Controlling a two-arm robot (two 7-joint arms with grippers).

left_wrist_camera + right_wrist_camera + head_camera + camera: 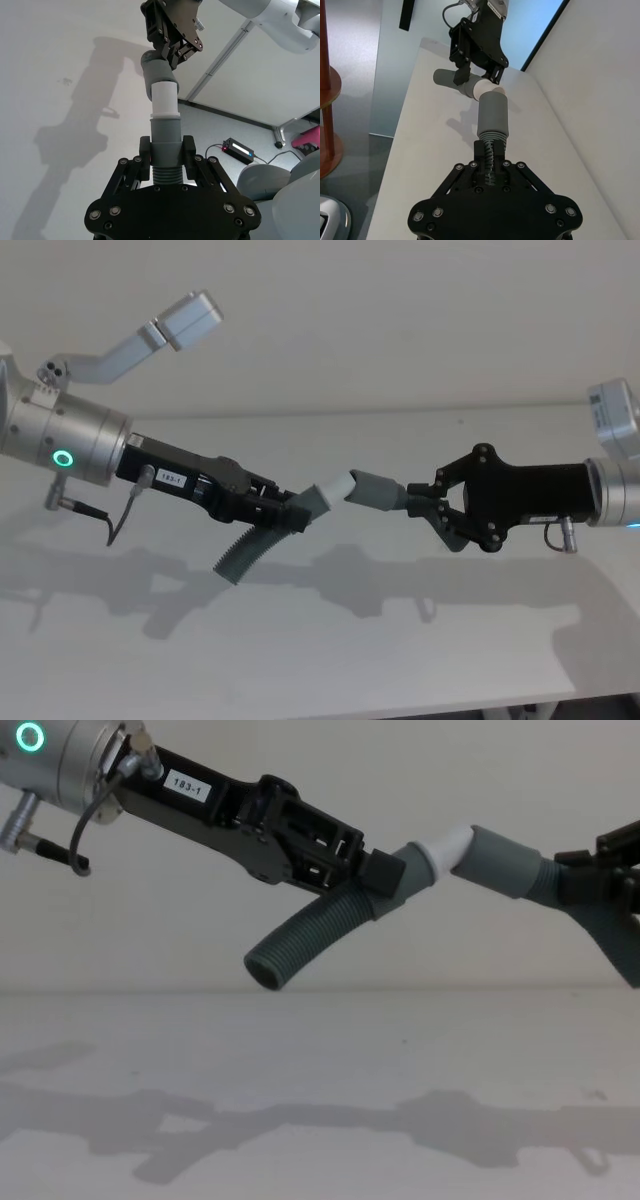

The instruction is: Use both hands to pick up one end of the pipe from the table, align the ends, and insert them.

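Two pipe pieces are held in the air above the plain matte white table (300, 660), one per arm, tips meeting near the middle of the head view.

Left black flat-jawed gripper (292, 512), on the arm labelled "183-1", is clenched on the dark grey ribbed hose piece with the narrow white plug tip (327, 491). Its ribbed tail hangs toward 7 o'clock; the plug end points toward 2 o'clock.

Right black flat-jawed gripper (428, 502) is clenched on the ribbed neck of the second dark grey hose piece, whose wide smooth grey socket collar (374, 489) points toward 10 o'clock.

Key relation: the socket lies at about 3 o'clock from the plug, touching or just over its tip. The two long axes are not in line; in the chest view they form a shallow peak at the joint, so my judgement is that the angles need levelling before pushing together. Neither arm is clearly nearer.

Hard to make out: how far the plug has entered the socket. The right piece's far end hangs in view below its gripper's fingers
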